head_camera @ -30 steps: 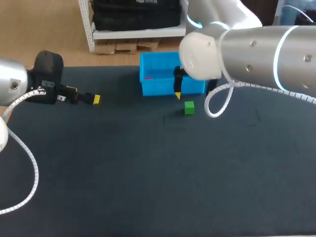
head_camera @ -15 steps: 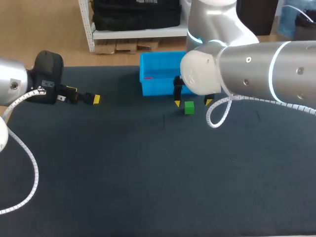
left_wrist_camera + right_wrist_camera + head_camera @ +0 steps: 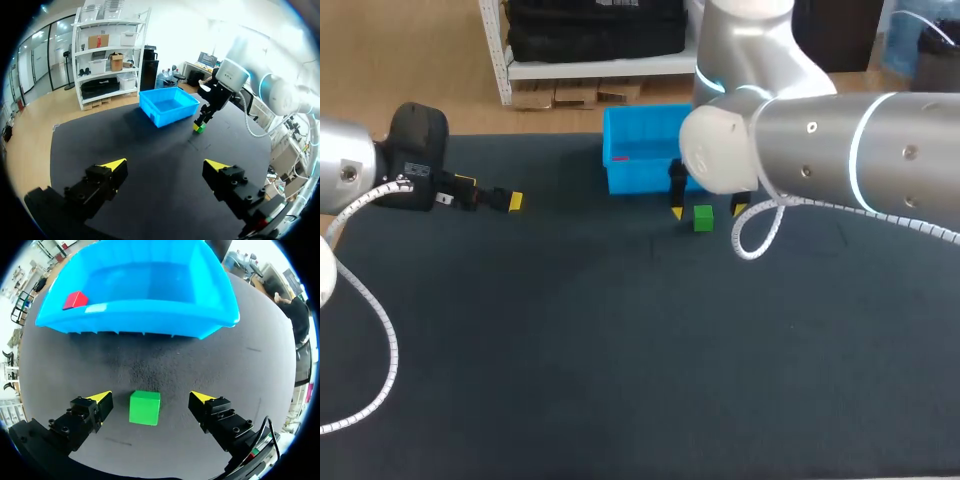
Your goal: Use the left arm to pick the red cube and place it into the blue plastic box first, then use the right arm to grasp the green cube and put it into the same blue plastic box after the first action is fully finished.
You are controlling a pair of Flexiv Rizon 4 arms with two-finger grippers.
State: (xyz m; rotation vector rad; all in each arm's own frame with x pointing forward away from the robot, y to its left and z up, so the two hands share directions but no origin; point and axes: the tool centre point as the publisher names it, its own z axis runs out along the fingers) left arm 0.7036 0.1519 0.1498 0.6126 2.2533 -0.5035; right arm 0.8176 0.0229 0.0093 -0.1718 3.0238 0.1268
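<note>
Straddling the green cube (image 3: pixel 145 408), our right pincer (image 3: pixel 151 398) is released, a gap either side. Cube: on the worktop (image 3: pixel 620 350), near the blue box's (image 3: pixel 150 320) front wall. Red cube (image 3: pixel 75 300): inside, corner. Left pincer (image 3: pixel 165 165): released, over open worktop, well apart.

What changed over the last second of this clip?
The right hand came down from the front of the blue box and now straddles the green cube, open and not gripping. The green cube, the red cube in the box and the left hand stayed put.
</note>
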